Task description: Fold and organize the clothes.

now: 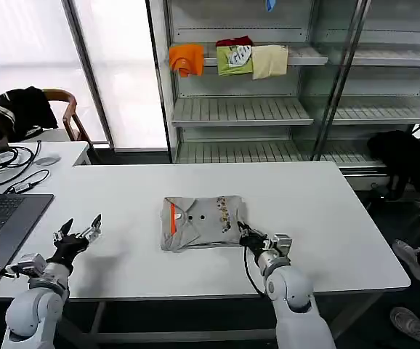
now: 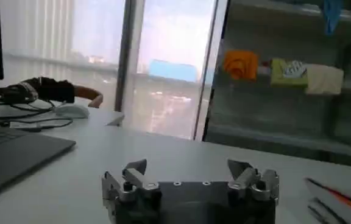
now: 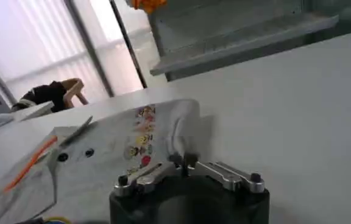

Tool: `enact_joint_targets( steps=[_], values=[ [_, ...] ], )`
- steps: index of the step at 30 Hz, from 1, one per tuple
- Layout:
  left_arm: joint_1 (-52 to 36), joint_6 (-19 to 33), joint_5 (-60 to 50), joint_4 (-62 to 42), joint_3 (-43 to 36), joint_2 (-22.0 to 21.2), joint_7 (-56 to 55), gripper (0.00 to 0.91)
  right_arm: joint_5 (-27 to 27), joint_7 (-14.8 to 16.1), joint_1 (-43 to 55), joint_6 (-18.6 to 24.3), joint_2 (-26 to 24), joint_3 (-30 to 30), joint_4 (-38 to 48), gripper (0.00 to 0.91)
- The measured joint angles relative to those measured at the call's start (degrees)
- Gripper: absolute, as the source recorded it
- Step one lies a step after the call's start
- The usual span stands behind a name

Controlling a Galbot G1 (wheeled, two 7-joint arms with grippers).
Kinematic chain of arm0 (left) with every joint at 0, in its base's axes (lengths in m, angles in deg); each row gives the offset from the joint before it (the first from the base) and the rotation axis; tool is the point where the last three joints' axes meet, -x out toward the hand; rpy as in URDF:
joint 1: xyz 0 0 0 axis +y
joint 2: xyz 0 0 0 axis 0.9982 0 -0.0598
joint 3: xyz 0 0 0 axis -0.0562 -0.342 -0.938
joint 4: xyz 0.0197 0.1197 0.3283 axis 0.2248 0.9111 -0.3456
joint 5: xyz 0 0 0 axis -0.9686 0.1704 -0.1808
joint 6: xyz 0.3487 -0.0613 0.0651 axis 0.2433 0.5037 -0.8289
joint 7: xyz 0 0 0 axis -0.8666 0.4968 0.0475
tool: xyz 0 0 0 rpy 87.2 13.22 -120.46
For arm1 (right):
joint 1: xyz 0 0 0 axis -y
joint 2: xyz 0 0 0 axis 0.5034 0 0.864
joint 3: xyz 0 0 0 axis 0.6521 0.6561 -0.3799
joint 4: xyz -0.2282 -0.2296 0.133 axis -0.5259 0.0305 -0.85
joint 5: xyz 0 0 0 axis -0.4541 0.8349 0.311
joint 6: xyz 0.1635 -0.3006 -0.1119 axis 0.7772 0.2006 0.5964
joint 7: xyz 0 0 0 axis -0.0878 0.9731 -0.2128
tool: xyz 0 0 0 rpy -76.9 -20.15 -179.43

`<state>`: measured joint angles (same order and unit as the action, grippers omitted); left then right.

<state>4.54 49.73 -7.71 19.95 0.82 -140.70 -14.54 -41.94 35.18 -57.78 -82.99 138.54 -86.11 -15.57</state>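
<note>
Clothes (image 1: 201,222) lie folded on the white tabletop (image 1: 326,211); right gripper (image 1: 244,233) has its jaws pinched on the near corner, left gripper (image 1: 79,229) hovers apart, jaws spread.

Soft matt cloth grey folded shirt (image 1: 200,222) lies on smooth white table (image 1: 326,211).

Bare table (image 1: 326,218) right of grey shirt (image 1: 199,222); laptop (image 1: 3,218) crowds left edge.

You see hard daylight pouring through the windows (image 1: 28,65) behind, blown out to white glare. It leaves the table (image 1: 341,211) evenly bright, with soft shadows. Both wrist views turn hazy toward the shelves (image 2: 285,79).
</note>
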Motion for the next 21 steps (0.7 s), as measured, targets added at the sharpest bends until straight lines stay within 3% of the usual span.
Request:
enact_joint_targets(
  steps=[9, 11, 21],
  values=[
    [0.2, 0.1, -0.2, 0.2, 0.0, -0.2, 0.0, 0.907, -1.6, -1.9, -2.4, -1.2, -3.6, -1.7, -4.2, 0.0],
    [0.3, 0.1, -0.5, 0.4, -0.2, -0.4, 0.0, 0.907, -1.8, -2.1, -3.1, -1.3, -4.7, -2.2, -5.1, 0.907],
    [0.4, -0.3, -1.1, 1.5, -0.5, -1.4, 0.0, 0.907, 2.0, -0.9, -6.2, -0.1, -7.0, -2.4, -7.9, 0.907]
  ],
)
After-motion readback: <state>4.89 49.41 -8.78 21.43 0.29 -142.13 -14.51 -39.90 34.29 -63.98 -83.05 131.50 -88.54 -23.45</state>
